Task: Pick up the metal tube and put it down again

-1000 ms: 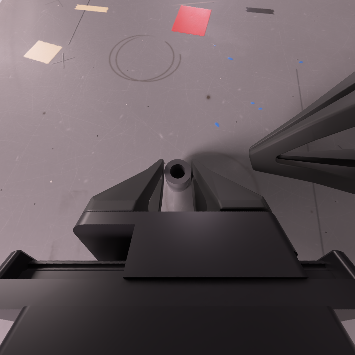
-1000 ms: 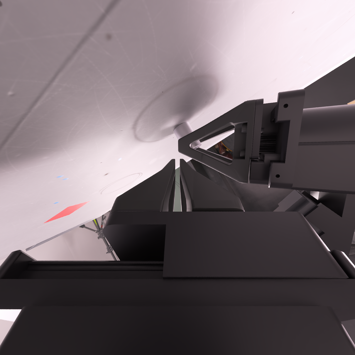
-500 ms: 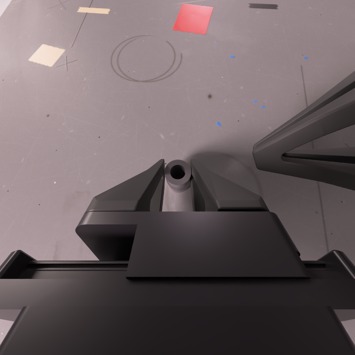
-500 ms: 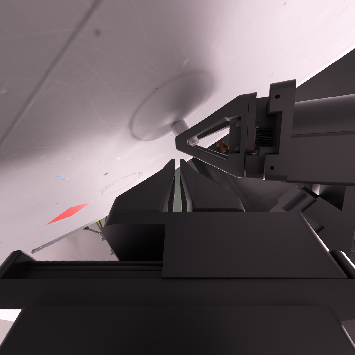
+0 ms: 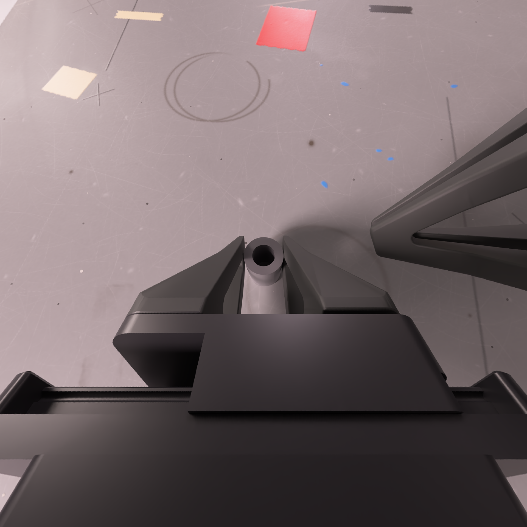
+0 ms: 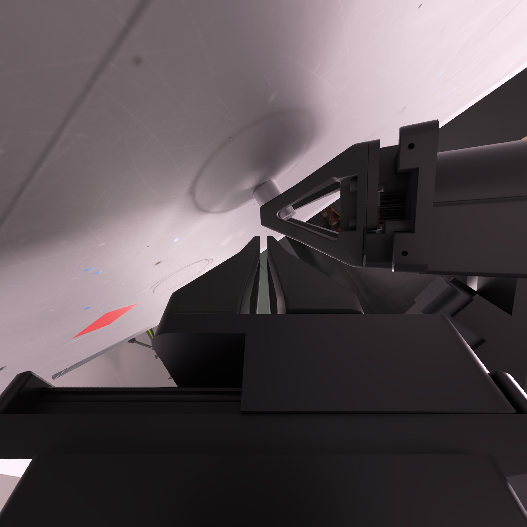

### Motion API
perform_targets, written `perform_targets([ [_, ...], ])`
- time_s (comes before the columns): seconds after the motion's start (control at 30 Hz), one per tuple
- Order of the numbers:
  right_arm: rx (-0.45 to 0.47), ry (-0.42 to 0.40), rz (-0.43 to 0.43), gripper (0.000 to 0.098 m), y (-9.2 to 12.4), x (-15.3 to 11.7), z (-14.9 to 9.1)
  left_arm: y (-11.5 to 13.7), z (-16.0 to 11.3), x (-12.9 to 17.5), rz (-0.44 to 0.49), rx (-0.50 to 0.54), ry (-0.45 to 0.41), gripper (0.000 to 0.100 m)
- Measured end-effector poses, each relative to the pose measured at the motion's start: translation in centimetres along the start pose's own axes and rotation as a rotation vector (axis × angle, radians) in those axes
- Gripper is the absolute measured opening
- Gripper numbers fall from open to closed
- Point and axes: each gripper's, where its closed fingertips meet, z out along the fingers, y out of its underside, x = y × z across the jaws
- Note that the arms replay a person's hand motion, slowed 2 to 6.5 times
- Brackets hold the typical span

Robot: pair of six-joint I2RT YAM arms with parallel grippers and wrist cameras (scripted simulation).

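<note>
The left gripper (image 5: 263,258) is clamped on the metal tube (image 5: 263,256), open end showing between its fingertips. Rigid, smooth, probably light, it may slip; mid-length holds best. Beside the tube, the right gripper (image 6: 263,239) is nearly closed, empty. Beyond the tube: the red patch (image 5: 286,27).

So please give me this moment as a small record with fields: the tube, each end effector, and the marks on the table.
tube: grey metal tube, open end facing the left wrist camera
left end effector: shut on the metal tube, one finger on each side
right end effector: shut, nothing between its fingers, close beside the left one
tube contact with table: cannot tell
table: grey scratched surface
table marks: red patch, beige patch, drawn circles, blue specks
</note>
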Motion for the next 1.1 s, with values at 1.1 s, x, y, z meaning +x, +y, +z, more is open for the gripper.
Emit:
perform_targets([
  [1.1,-0.064,-0.006,-0.004,0.0042,0.22,-0.14,0.26,-0.03,0.01,0.01,0.001,0.001,0.000,0.021],
])
